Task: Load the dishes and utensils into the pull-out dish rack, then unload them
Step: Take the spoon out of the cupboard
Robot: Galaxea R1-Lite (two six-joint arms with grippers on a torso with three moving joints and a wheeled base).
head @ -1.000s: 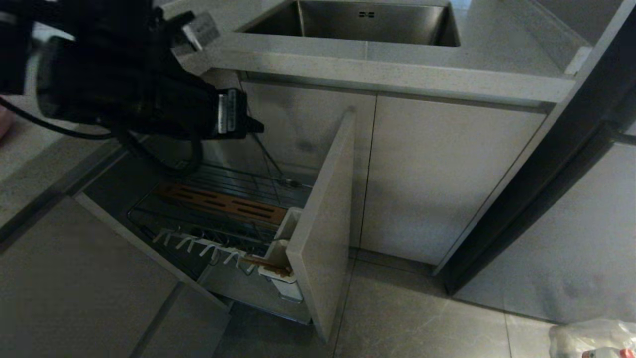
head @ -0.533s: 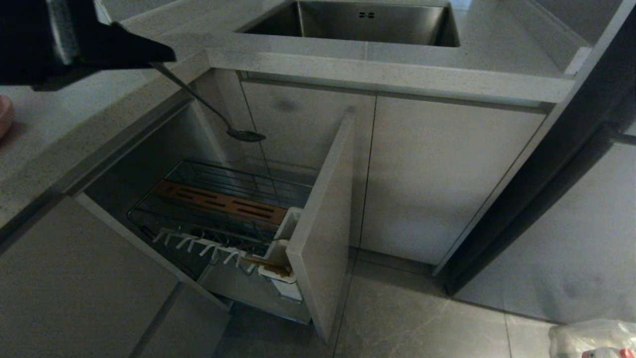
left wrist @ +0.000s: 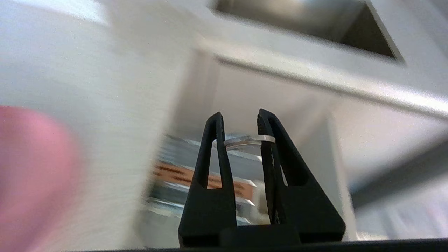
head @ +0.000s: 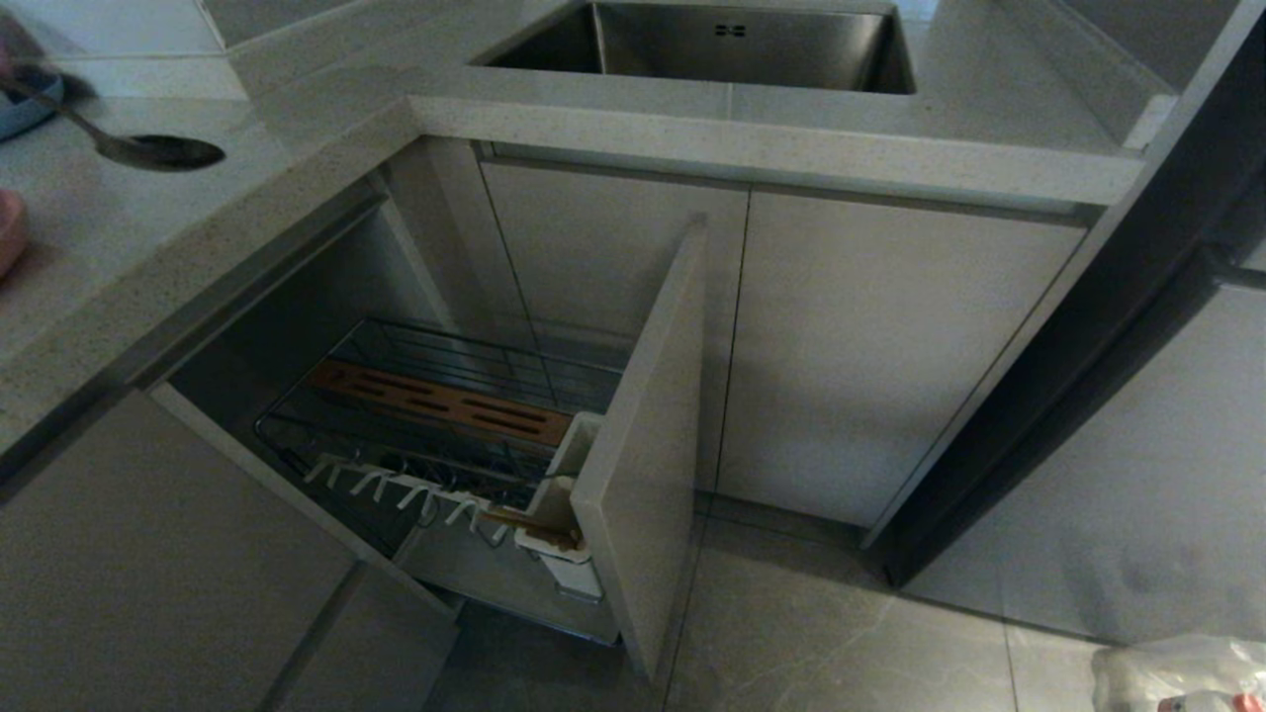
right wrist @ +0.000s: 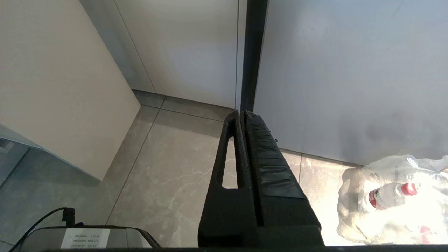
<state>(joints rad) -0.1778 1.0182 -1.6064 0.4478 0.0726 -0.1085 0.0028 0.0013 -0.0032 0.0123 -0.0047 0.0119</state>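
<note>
My left gripper [left wrist: 240,119] is shut on the thin handle of a silver metal utensil [left wrist: 245,140]. In the head view that utensil [head: 148,148] hangs just over the left counter with its oval head toward the rack; the gripper itself is out of that view. The pull-out dish rack [head: 297,435] stands pulled out below, its wooden strip [head: 435,396] and white pegs [head: 396,489] bare. Tan chopsticks [head: 529,524] lie in its white utensil cup [head: 564,569]. My right gripper [right wrist: 243,112] is shut and empty, parked above the floor.
The rack's beige door front [head: 643,445] juts out into the room. A pink dish edge [head: 8,232] and a blue dish edge [head: 25,104] sit on the left counter [head: 148,257]. The sink [head: 712,44] lies behind. A plastic bag of bottles [head: 1177,672] rests on the floor.
My left arm has risen from above the rack and swung left over the counter, carrying the metal utensil along. The arm has left the head view. The right arm has kept still.
</note>
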